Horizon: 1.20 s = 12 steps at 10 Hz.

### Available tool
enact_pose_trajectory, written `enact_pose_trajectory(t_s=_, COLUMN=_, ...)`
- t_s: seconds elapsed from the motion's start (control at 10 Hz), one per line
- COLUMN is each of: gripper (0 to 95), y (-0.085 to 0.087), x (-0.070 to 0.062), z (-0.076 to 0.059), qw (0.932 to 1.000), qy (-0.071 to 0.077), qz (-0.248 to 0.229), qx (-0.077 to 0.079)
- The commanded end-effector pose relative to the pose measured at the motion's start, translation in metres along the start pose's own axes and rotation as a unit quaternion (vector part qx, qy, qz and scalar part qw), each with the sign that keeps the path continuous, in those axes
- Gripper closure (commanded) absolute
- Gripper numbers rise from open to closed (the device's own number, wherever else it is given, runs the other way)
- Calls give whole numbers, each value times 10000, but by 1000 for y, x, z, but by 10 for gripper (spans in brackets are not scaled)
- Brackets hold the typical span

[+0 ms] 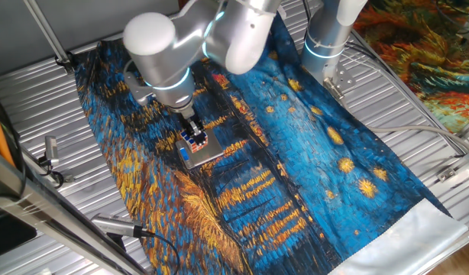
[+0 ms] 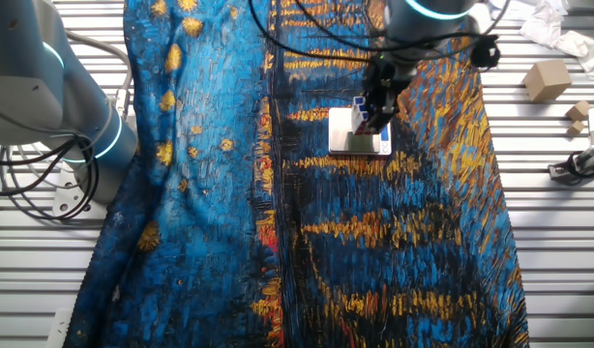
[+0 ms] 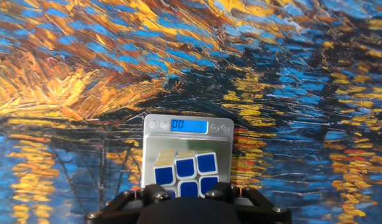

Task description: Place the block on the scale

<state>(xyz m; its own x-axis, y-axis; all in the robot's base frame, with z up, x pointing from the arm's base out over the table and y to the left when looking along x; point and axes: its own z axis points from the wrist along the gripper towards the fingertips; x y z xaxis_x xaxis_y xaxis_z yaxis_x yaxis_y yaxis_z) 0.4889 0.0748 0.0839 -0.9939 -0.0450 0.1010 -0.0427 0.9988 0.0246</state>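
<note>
gripper [image 1: 193, 135] over scale, block between its fingers.

item: gripper hangs straight down over the scale [image 1: 202, 153] — fingers closed around the block [image 1: 194, 138], the small puzzle cube. hand view: block [image 3: 186, 175] shows blue and white squares, just above the metal platform; contact with it cannot be told. scale [image 3: 188, 148] display strip reads 00, at the edge away from the hand. the other fixed view: gripper [image 2: 377, 114] and block [image 2: 360, 113] at the scale's [image 2: 359, 142] far end. setting — starry-night patterned cloth [image 1: 311, 160] under the scale, on a slatted metal table [image 1: 36, 107].
</note>
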Motion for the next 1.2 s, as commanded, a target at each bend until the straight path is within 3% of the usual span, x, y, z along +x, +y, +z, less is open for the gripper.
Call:
enact_pose_trajectory(t_s=0.1, gripper=950, y=0, x=-2, z=2, qw=10000, qy=14, qz=7, qx=5)
enact_pose_trajectory(t_s=0.9, gripper=950, y=2, x=-4, z=13, qw=10000, qy=-51, qz=66, qx=16)
enact_pose_trajectory(t_s=1.0, gripper=760, y=2, x=-4, z=14, qw=10000, qy=-51, qz=29, qx=23)
enact_pose_trajectory(t_s=1.2, gripper=760, y=5, x=-5, z=19, qw=10000, qy=-57, qz=23, qx=24)
